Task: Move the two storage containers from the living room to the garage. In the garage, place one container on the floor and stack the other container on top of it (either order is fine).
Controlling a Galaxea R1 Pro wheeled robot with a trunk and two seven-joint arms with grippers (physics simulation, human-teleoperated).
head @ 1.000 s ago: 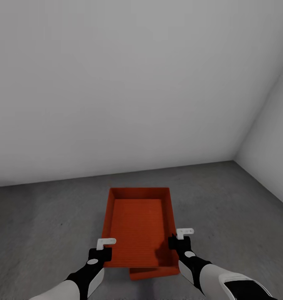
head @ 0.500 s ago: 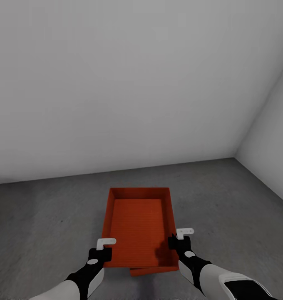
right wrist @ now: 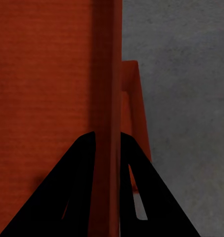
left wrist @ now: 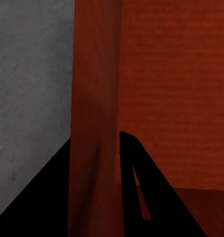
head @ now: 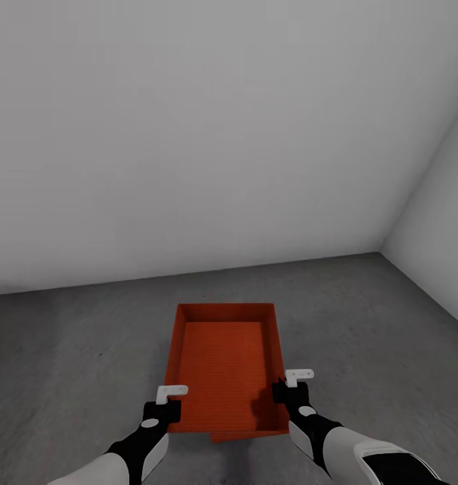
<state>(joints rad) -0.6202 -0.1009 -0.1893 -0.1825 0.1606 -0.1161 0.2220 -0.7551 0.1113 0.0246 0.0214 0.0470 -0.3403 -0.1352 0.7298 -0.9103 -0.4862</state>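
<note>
Your left claw (head: 163,399) and right claw (head: 286,385) each clench a side wall of the upper container (head: 222,364), held over the lower container (head: 249,438) on the garage floor (head: 67,364). The lower one peeks out skewed; releasing now risks a crooked, sliding stack.

Your head view looks down from above onto the upper container (head: 222,364) and floor (head: 67,350). Both wrist views sit close against its side walls, sharing that container (left wrist: 166,89) (right wrist: 47,74).
</note>
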